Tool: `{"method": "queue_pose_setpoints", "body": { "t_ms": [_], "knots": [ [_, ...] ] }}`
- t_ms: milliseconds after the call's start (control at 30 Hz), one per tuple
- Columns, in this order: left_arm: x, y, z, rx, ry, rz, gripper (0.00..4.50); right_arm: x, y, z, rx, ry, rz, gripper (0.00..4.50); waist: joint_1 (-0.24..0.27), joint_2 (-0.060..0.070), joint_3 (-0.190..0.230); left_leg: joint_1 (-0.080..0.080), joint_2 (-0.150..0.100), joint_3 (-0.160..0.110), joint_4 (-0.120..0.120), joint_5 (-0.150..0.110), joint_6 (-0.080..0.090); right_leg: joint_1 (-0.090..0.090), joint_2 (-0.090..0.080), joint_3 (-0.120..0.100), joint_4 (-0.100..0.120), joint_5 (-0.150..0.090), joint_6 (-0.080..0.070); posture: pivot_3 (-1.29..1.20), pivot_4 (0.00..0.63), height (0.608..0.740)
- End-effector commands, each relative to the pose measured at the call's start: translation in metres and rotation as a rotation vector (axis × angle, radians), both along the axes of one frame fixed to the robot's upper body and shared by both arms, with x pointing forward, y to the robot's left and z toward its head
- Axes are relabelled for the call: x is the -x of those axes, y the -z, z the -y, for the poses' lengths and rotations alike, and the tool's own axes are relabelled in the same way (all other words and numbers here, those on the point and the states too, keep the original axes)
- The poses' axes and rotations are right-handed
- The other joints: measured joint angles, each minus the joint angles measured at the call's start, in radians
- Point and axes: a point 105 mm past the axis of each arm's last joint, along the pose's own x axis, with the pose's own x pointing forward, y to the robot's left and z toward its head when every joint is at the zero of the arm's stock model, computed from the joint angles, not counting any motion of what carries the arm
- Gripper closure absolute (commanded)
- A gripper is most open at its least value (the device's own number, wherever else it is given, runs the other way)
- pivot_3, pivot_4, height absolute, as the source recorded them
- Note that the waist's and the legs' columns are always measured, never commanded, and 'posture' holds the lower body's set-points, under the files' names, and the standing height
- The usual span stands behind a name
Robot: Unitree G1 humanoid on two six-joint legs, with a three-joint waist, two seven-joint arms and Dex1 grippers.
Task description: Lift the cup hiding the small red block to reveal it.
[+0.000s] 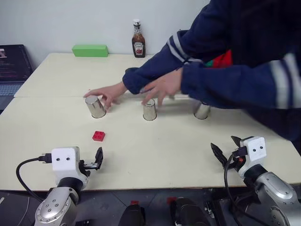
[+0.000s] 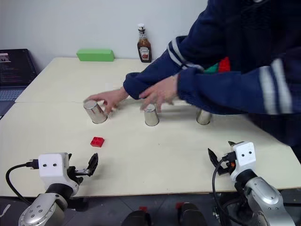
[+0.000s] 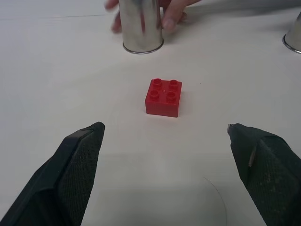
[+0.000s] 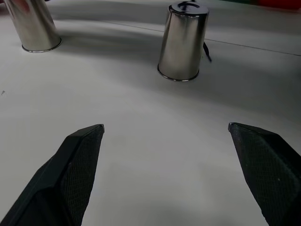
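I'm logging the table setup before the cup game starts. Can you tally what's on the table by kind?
Steel cups: 3 (left, middle, right)
Red block: 1
Ketchup bottle: 1
Green box: 1
Laptop: 1
Total: 7

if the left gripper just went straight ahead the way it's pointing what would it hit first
Most likely the small red block, which lies uncovered on the table straight ahead of the open left gripper. Beyond it stands the left cup, which a person's hand is touching. How low the gripper would pass is hard to judge.
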Motion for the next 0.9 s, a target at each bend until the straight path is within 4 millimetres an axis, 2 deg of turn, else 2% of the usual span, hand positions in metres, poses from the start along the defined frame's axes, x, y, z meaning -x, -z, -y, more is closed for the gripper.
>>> {"method": "queue_pose_setpoints", "body": {
  "t_ms": [33, 900],
  "knots": [
    [-0.0012, -0.0086, -0.0004, -0.027, 0.007, 0.034, 0.04, 0.0006, -0.01, -0.0009, -0.003, -0.003, 0.037, 0.0, 0.0, 0.0, 0.0, 0.0, 0.0, 0.0, 0.0, 0.0, 0.0, 0.0, 0.0, 0.0, 0.0, 0.0, 0.0, 0.0, 0.15, 0.74],
    [-0.0048, -0.008, -0.0005, -0.037, 0.006, 0.032, 0.04, -0.0005, -0.0108, -0.0006, -0.001, 0.004, 0.042, 0.0, 0.0, 0.0, 0.0, 0.0, 0.0, 0.0, 0.0, 0.0, 0.0, 0.0, 0.0, 0.0, 0.0, 0.0, 0.0, 0.0, 0.15, 0.74]
  ]
}}
